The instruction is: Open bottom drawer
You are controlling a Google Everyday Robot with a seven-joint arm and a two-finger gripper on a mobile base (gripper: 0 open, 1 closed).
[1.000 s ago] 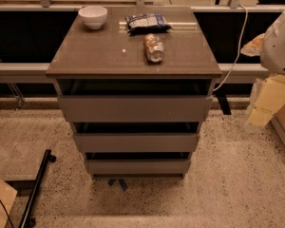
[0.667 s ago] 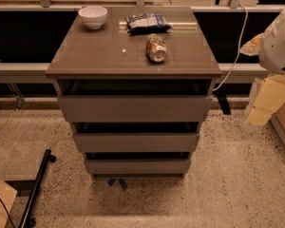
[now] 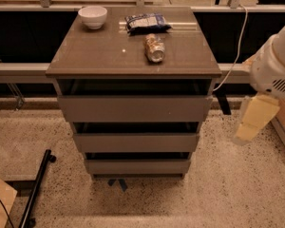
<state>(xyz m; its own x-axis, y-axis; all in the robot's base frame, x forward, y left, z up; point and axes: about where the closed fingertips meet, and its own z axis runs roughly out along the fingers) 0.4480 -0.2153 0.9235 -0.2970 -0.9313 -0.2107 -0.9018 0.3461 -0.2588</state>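
The grey-brown cabinet (image 3: 99,51) has a smooth, faintly glossy top; its flat bottom drawer (image 3: 137,166) looks matt. The white bowl (image 3: 92,16) gleams like glazed ceramic, the crumpled can (image 3: 154,48) like metal. The cream, plastic-looking gripper (image 3: 254,122) hangs right of the cabinet.

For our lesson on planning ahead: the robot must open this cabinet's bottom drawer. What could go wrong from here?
The hand hangs right of the cabinet, apart from it; the bottom drawer sits low by the floor, so it could catch the middle drawer instead. The bottom drawer's front is flat, handle-less: the hand may slip. A jolt might roll the can lying sideways on top.
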